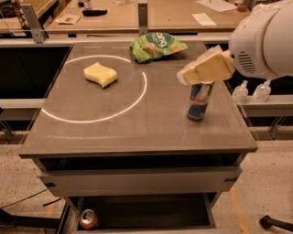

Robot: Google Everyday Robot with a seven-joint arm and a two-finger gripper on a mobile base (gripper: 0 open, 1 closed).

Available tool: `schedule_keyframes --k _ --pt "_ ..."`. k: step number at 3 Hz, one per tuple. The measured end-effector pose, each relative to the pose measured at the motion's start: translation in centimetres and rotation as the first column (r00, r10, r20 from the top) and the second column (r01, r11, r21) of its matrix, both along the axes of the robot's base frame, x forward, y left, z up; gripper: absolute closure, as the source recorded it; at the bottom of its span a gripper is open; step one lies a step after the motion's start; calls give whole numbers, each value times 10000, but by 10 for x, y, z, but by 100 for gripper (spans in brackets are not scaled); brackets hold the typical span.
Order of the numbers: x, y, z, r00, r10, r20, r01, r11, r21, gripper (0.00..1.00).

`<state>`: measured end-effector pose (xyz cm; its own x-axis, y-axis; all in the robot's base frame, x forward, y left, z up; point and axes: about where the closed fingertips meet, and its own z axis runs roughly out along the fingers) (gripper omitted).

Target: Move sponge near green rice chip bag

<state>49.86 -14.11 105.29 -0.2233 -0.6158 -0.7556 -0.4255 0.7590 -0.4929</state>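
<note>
While the sponge (pixel 100 74) lies on the far left part of the grey table (pixel 137 132), inside a white circle (pixel 139 98) marked on the tabletop, the gripper (pixel 192 74) hangs over the right side, well apart from it. The gripper's pale yellow blocky end points left and slightly down, directly above the top of a blue-and-silver drink can (pixel 200 101). That can stands upright near the table's right edge. Whether the gripper touches the can I cannot tell, but the gripper is open. Behind it, the arm's rounded white housing (pixel 265 41) fills the upper right corner.

The green rice chip bag (pixel 157 46) lies flat at the far edge of the table, just outside the circle. It is to the right of the sponge and farther away, with bare tabletop between the two.

Under the table, at the near left, a second can (pixel 88 218) rests on the lower level. Two small clear bottles (pixel 262 90) stand on a ledge to the right of the table. Beyond the far edge, a wooden bench (pixel 174 13) carries a sheet of paper (pixel 203 19).
</note>
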Motion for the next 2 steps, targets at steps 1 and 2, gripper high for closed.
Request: schedule_keyframes --k 1,2 --pt "4 19 -15 9983 507 303 -528 9959 734 0" --pt "6 45 -23 9872 1381 792 -1469 9820 1189 0"
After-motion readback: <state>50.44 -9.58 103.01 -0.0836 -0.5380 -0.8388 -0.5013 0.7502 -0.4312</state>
